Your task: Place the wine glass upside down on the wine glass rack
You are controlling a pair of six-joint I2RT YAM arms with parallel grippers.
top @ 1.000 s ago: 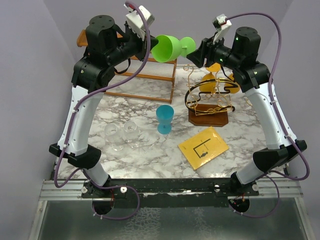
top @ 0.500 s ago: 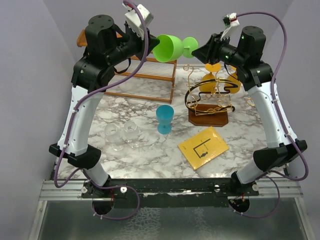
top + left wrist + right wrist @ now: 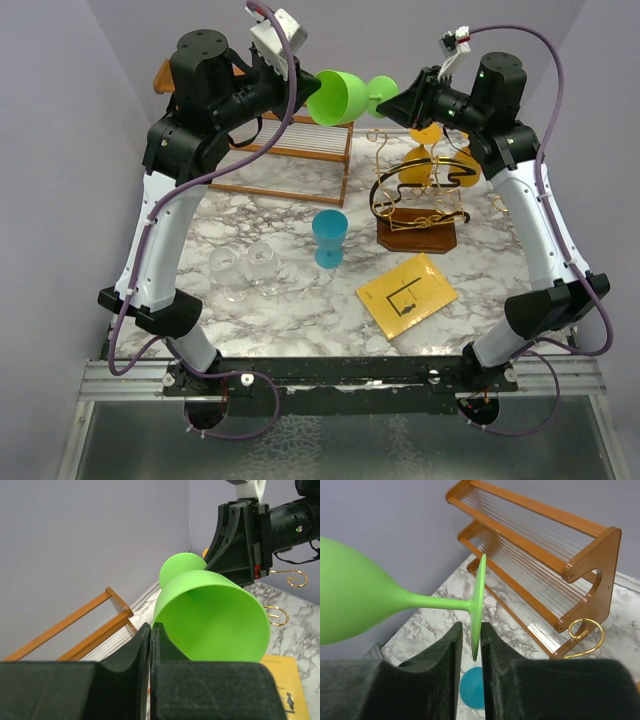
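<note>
The wine glass (image 3: 345, 97) is green and it is in the air above the far part of the table (image 3: 300, 310). It lies on its side between the two arms, with the mouth of the bowl to the left and the round foot to the right.

The left end effector (image 3: 305, 85) is closed on the rim of the bowl. In the left wrist view its fingers (image 3: 135, 647) pinch the green wall at the mouth. The right end effector (image 3: 395, 100) is at the foot. In the right wrist view the thin foot stands edge-on in the narrow slot between the two fingers (image 3: 492, 650). It is close against the right one, and a small gap shows at the left one, so I cannot tell if this end effector already grips.

On the table, at the far left, stands an orange-brown slatted shelf (image 3: 290, 150). Nearer, two clear glasses (image 3: 245, 270) stand just beside each other. A blue cup (image 3: 330, 238) is near the middle, and a yellow card (image 3: 407, 295) lies flat to the right of it. The wine glass rack (image 3: 415, 195), gold wire on a dark wooden base, stands behind the card, below the right end effector. Amber glassware (image 3: 415, 170) hangs in the rack.
</note>
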